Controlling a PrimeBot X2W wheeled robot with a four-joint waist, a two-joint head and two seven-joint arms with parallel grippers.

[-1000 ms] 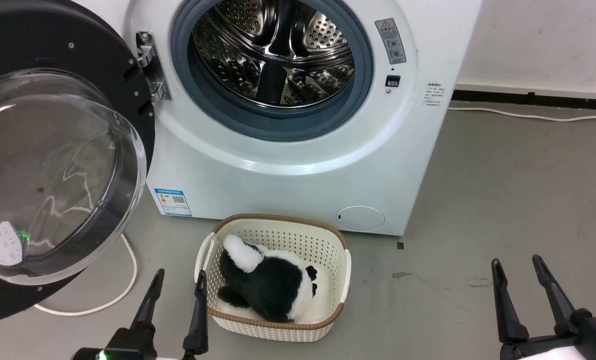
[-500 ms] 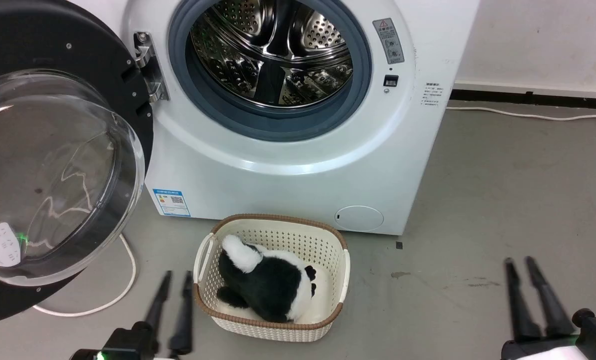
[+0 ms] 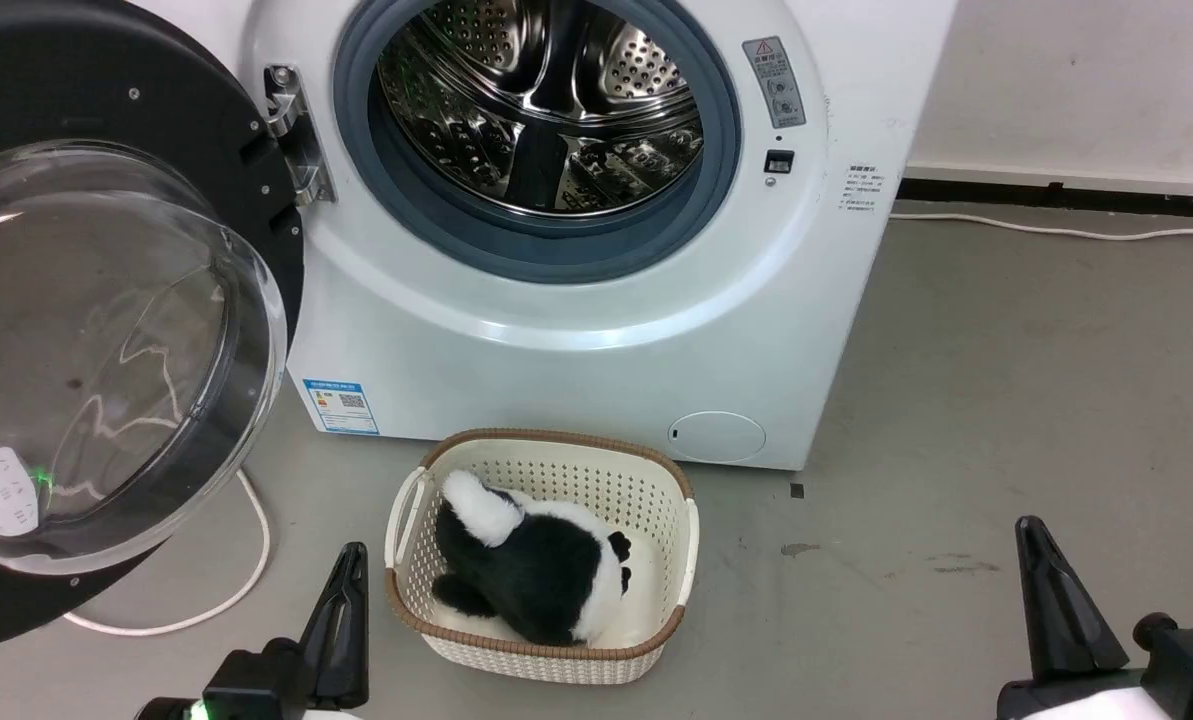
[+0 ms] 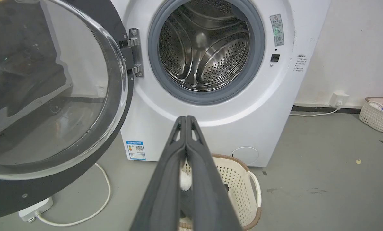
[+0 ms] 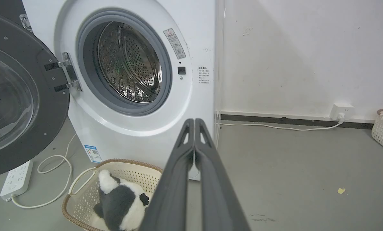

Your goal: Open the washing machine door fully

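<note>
A grey concrete floor [image 3: 1006, 380] runs to a white wall [image 3: 1086, 80], and by that wall stands the washing machine [image 3: 576, 340], its steel drum [image 3: 546, 110] plainly exposed. The door [image 3: 106, 340] hangs on its hinge [image 3: 291, 135] at the robot's left. It is swung wide away from the opening, with the inner bulge of its window facing the room, and nothing touches it. It looks to be at or near its full swing, so the task seems all but done.

The left gripper [image 3: 354, 556] and the right gripper [image 3: 1034, 530] sit low near the floor, well apart from the door. Each has its fingers pressed together and holds nothing, which reads as arms parked out of the way. A basket [image 3: 556, 437] holding a black-and-white soft toy [image 3: 536, 570] sits just in front of the machine, probably placed ready for loading.
</note>
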